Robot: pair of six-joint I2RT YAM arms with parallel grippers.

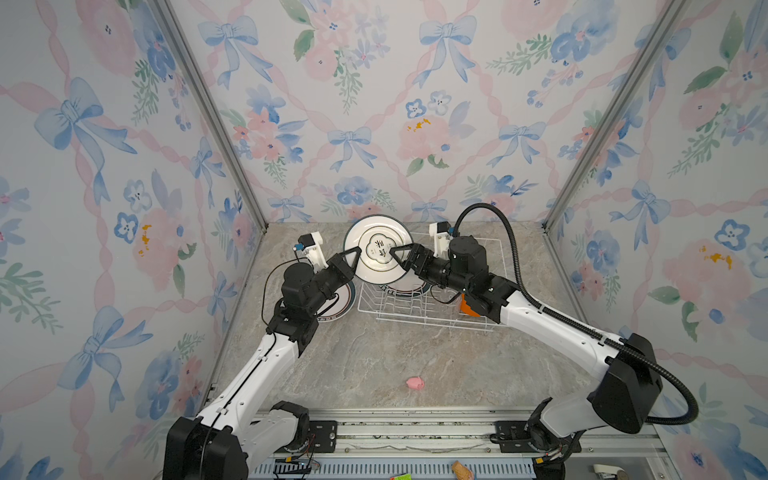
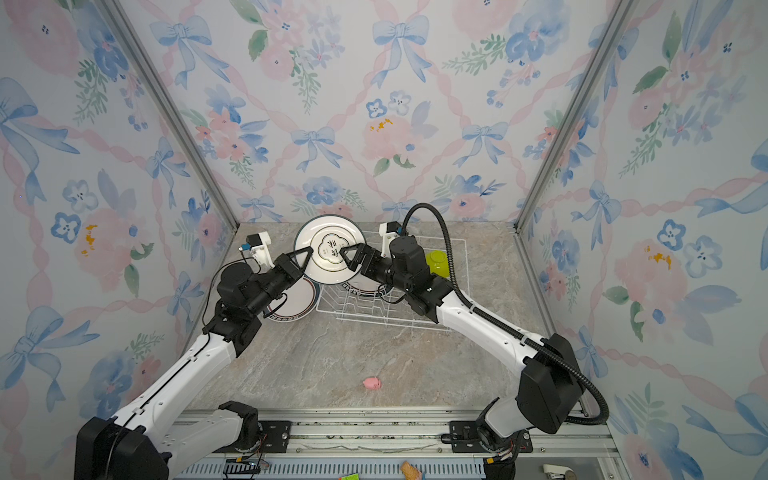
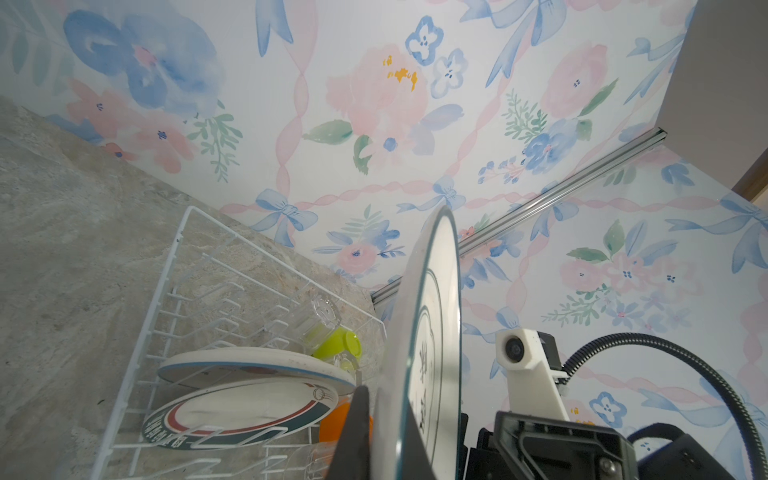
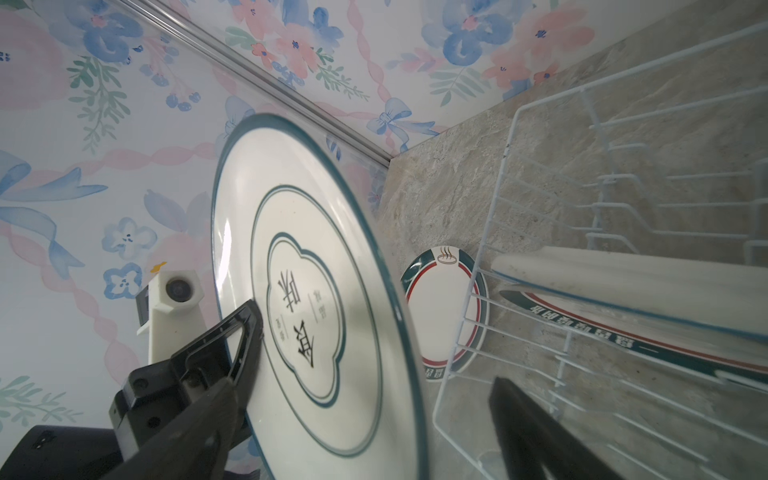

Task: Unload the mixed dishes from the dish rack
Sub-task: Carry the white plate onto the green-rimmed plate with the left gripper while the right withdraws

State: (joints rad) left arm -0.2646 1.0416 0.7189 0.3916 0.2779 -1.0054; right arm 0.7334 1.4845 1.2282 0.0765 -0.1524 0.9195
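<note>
Our left pincer point(image 1: 354, 259) is clamped on the left rim of the upright plate point(image 1: 376, 232), lifted above the rack point(image 1: 432, 322). Our right pincer point(image 1: 397, 257) is spread wide beside it, gripping nothing.

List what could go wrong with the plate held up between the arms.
1. The left gripper, jaws shut on the rim, alone holds the raised plate; it could pivot or slip onto the racked plates or the dish rack.
2. The right gripper has its jaws open close to the plate's face; a careless retreat may knock it loose.
</note>
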